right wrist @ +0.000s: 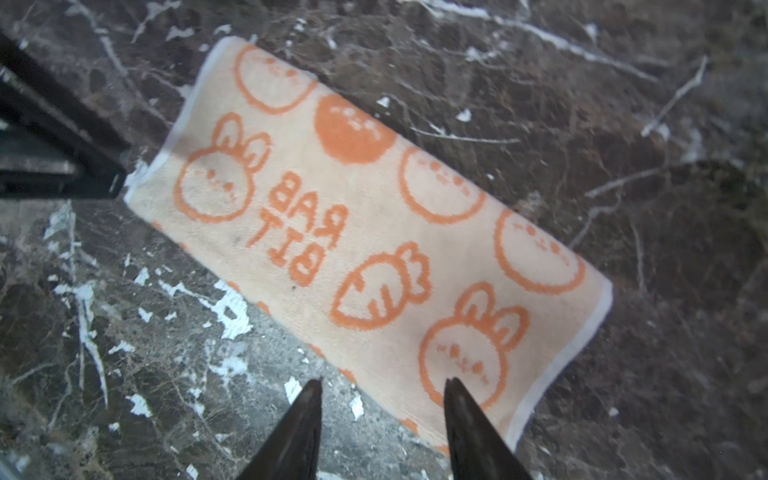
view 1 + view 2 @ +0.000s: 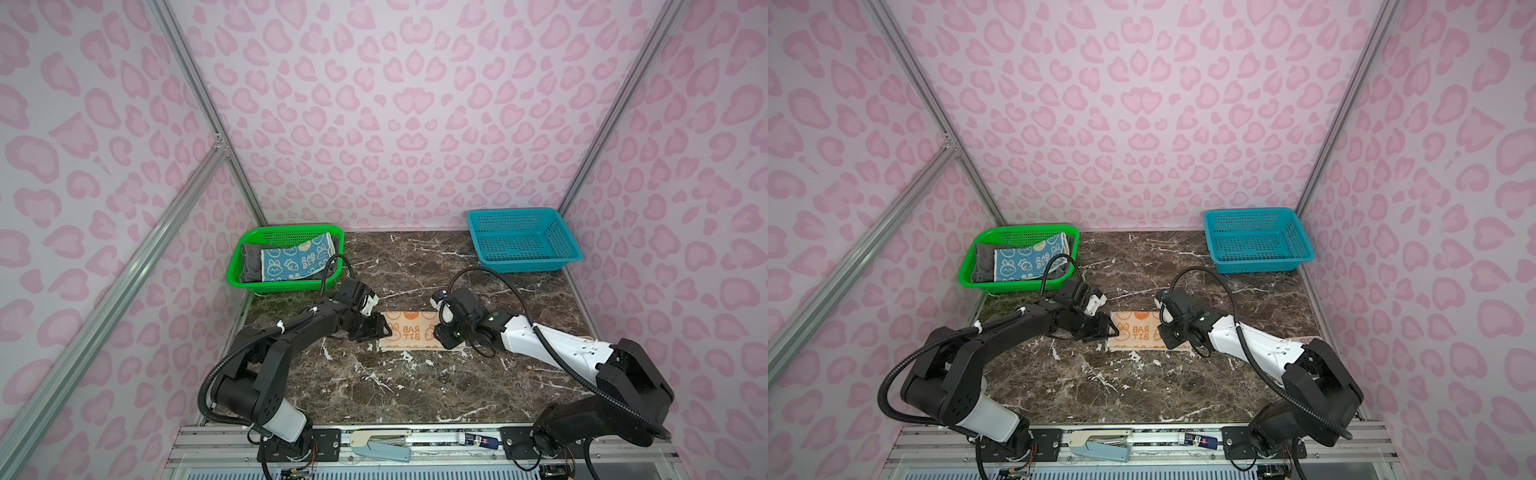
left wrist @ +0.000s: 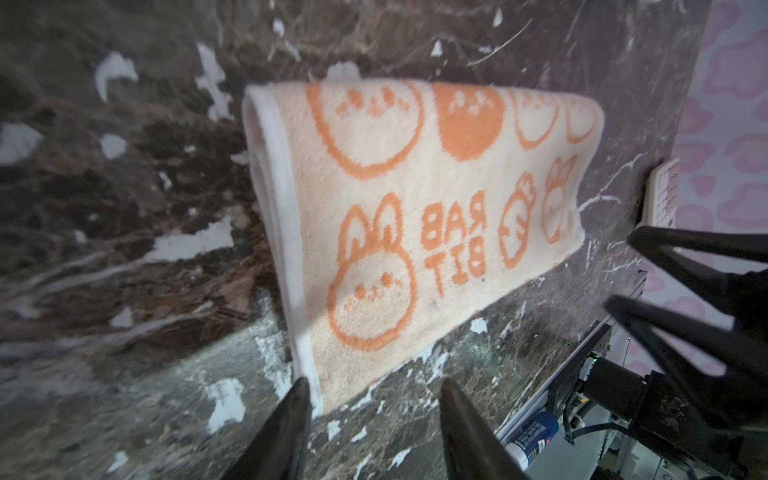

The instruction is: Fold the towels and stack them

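Three towels (image 2: 409, 332) (image 2: 291, 259) (image 2: 250, 259) — two baskets (image 2: 286, 230) (image 2: 515, 211) — two pincers (image 3: 374, 386) (image 1: 382, 386)

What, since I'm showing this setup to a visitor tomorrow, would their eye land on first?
Probably the orange-cream rabbit towel, folded into a strip at the middle of the dark marble table, with the left gripper and right gripper open at its two ends. Next, the green basket at the back left, holding the blue rabbit towel over a dark-grey towel, and the teal basket at the back right.

Dark marble tbl (image 2: 415, 386) w/ orange towel (image 2: 411, 332) mid, green basket (image 2: 282, 286) & teal basket (image 2: 530, 264) at back
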`<action>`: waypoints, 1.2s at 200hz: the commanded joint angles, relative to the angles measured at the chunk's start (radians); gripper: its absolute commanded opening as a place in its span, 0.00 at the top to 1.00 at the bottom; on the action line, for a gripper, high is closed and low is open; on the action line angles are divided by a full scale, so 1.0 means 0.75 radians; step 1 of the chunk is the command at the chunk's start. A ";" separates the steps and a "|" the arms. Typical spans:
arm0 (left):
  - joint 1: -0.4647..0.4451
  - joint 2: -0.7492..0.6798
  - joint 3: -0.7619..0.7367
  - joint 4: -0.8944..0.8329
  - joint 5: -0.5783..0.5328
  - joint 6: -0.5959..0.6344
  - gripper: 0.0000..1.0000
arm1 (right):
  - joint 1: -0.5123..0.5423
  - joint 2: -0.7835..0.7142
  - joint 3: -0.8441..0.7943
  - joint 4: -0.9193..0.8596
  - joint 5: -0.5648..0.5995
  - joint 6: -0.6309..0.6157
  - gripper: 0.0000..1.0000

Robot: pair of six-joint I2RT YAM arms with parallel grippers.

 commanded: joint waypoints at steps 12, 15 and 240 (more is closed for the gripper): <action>0.019 -0.099 0.049 -0.047 -0.079 -0.028 0.34 | 0.178 0.092 0.073 0.026 0.208 -0.289 0.34; 0.023 -0.108 0.051 -0.048 -0.086 -0.031 0.33 | 0.191 0.109 0.084 0.026 0.219 -0.298 0.33; 0.287 -0.282 -0.305 0.321 0.065 -0.398 0.08 | 0.129 0.459 0.119 0.480 -0.177 -0.260 1.00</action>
